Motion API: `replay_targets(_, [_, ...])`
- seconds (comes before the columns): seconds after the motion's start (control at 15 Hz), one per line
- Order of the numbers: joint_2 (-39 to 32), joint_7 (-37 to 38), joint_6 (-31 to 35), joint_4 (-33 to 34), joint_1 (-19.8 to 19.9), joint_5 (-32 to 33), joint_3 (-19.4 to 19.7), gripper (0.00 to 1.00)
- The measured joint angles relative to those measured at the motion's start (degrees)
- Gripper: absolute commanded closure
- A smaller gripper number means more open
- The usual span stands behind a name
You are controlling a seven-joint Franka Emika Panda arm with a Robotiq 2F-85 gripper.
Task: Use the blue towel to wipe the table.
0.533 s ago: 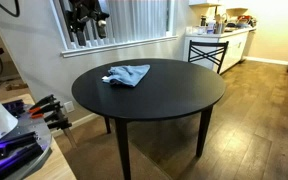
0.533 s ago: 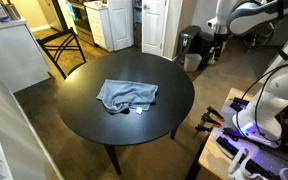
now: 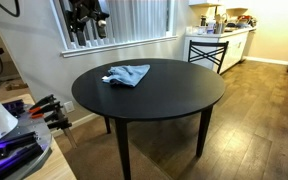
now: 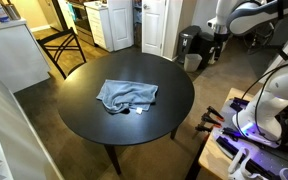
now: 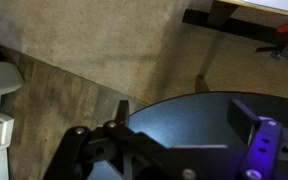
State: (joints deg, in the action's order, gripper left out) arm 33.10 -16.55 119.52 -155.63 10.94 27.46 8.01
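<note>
The blue towel [image 4: 127, 95] lies crumpled on the round table [image 4: 134, 128]. The gripper [image 4: 218, 31] hangs beyond the table rim, at 2 o'clock from the towel, jaws apart and empty.

You see the towel [image 3: 129, 74] as a pale, dusty blue, plain and without print, lying against a table [image 3: 174, 100] that is solid black, top and legs alike. In the wrist view your gripper [image 5: 184, 112] is black too, with a small violet light glowing on its body. The floor [image 3: 254, 120] is part warm brown wood in planks, part beige carpet. The blinds [image 3: 134, 20] are white in vertical slats.
</note>
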Motion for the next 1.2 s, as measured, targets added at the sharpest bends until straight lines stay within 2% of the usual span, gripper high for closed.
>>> replay_targets(0.4, [0.0,0.0,0.0,0.1,-0.2,0.0,0.0,0.00])
replay_targets(0.6, [-1.5,0.2,0.3,1.2,-2.4,-0.7,-0.1,0.00])
replay_targets(0.93, [-10.7,0.3,5.4,6.9,-8.5,-5.6,-1.9,0.00])
replay_targets(1.2, [-21.2,0.2,10.9,13.1,-12.6,-13.1,-3.2,0.00])
